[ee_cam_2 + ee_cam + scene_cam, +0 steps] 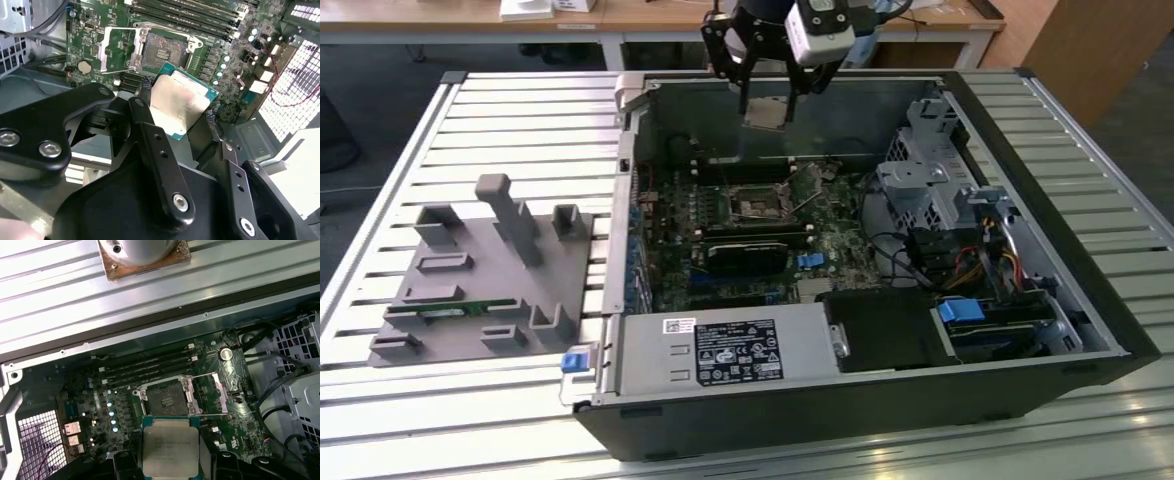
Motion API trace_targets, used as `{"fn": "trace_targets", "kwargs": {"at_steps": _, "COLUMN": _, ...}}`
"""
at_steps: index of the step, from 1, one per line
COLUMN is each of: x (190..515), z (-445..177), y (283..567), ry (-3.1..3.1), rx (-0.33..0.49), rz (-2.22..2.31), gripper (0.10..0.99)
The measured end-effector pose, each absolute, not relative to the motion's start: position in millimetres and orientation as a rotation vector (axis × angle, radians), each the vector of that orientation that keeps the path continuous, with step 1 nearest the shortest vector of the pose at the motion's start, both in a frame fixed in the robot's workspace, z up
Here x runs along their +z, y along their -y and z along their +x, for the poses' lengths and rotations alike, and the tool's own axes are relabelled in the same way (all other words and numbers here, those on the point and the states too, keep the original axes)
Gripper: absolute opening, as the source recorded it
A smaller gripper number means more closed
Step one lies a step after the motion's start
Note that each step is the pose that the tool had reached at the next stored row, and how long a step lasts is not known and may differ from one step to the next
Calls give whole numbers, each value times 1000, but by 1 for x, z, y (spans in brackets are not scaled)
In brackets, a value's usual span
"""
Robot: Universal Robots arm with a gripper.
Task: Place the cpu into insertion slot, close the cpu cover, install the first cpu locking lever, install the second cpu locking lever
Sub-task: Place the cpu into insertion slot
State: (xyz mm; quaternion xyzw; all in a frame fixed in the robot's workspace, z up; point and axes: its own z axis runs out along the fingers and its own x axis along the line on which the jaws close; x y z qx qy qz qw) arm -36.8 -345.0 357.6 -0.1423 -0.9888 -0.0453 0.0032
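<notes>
My gripper [766,106] hangs over the open computer case, shut on the cpu [765,113], a flat square chip with a silver face. In the second wrist view the cpu [177,102] sits tilted between the black fingers [145,97]. The insertion slot [162,52] lies on the green motherboard below, bare and dark in its middle, apart from the chip. The cpu cover [103,50] is swung open beside it. The first wrist view has the cpu [170,445] just short of the insertion slot [167,397], with the cpu cover [219,392] folded back.
The case [1067,300] lies open on a slatted metal table [520,130]. Inside are a drive cage [927,185], cables and a power supply [720,350]. A grey fixture block [480,270] stands on the exterior view's left. Memory slots [150,365] run beside the socket.
</notes>
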Motion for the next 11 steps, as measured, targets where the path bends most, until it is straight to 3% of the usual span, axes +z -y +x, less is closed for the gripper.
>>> {"fn": "trace_targets", "kwargs": {"at_steps": 11, "x": 357, "z": -39, "y": 345, "ry": 3090, "rx": -142, "rz": -526, "gripper": 541}}
